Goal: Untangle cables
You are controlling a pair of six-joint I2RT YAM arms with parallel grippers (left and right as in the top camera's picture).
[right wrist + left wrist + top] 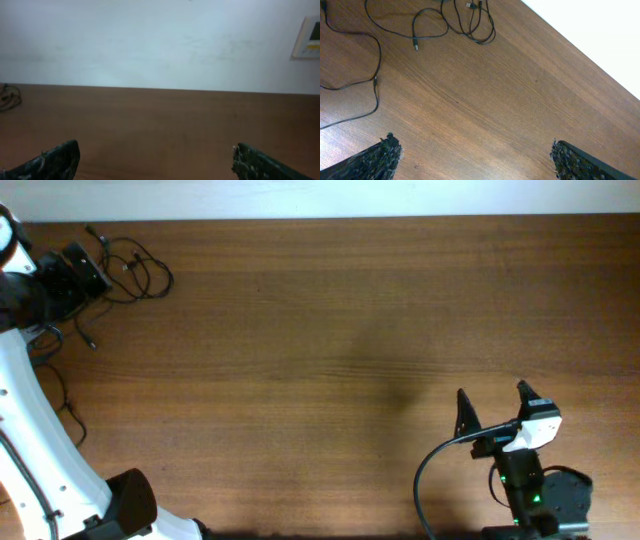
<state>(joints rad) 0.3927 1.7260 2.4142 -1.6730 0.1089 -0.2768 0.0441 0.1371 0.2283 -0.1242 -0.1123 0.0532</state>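
Note:
The cables (140,272) are thin black cords lying looped together at the table's far left corner, with loose strands trailing toward the left edge. My left gripper (97,272) is open and empty high above the table. In the left wrist view its jaws (472,152) span bare wood, and the cables (447,25) with small plug ends lie ahead of the fingertips, untouched. My right gripper (495,402) is open and empty at the near right, far from the cables. In the right wrist view the jaws (155,157) frame bare table, and the cables (7,96) show faintly at the far left.
The wooden table (330,330) ends at a white wall along its far edge. The left arm's white link (40,450) and the thicker black cable of the right arm (440,460) lie over the near edge.

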